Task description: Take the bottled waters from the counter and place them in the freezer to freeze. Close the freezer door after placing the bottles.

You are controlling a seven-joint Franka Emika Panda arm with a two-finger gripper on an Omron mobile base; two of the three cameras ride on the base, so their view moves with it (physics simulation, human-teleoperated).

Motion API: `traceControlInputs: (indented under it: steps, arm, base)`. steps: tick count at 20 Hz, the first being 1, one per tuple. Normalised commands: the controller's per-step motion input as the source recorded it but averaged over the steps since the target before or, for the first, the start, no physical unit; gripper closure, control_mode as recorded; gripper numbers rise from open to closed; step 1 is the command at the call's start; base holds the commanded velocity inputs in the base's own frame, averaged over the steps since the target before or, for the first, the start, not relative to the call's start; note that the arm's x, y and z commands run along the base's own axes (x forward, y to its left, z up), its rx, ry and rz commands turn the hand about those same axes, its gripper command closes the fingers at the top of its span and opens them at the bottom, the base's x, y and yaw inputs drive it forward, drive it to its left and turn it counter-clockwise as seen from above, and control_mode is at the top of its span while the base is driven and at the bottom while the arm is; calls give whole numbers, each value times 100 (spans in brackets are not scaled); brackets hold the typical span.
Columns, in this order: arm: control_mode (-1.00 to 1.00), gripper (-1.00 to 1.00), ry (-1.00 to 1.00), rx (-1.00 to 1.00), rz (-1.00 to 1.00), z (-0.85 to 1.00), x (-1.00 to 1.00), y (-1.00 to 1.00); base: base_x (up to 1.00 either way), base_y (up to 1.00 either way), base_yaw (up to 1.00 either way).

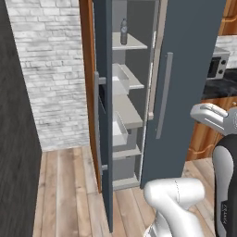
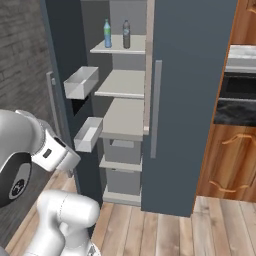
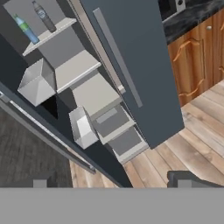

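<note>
Bottled waters, bluish one (image 2: 107,33) and greyish one (image 2: 126,34), stood upright side by side on the top shelf (image 2: 122,49) of the freezer (image 2: 125,125). Freezer door (image 1: 104,115) hung wide open. Gripper (image 3: 111,183) empty, fingers spread apart, well back from the door. Best approach: reach the door's outer face near its bar handle (image 1: 97,120), push steadily, clearing the door bins (image 2: 82,82).

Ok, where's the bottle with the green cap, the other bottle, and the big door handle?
green-capped bottle (image 2: 107,34): right base view, on its blue label.
grey bottle (image 2: 126,35): right base view, mid-body.
freezer door handle (image 1: 97,121): left base view, middle of the grey bar.
</note>
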Motion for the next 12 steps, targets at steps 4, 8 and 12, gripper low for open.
traceControlInputs:
  steps: [4, 8, 12]
  arm:
    - [100, -100, 0, 0, 0, 0, 0, 0]
    - [-100, -100, -5, 0, 0, 0, -3, 3]
    - [-100, -100, -8, -2, 0, 1, -21, 11]
  base:
    - [1, 6, 0]
    - [0, 0, 0]
    - [0, 0, 0]
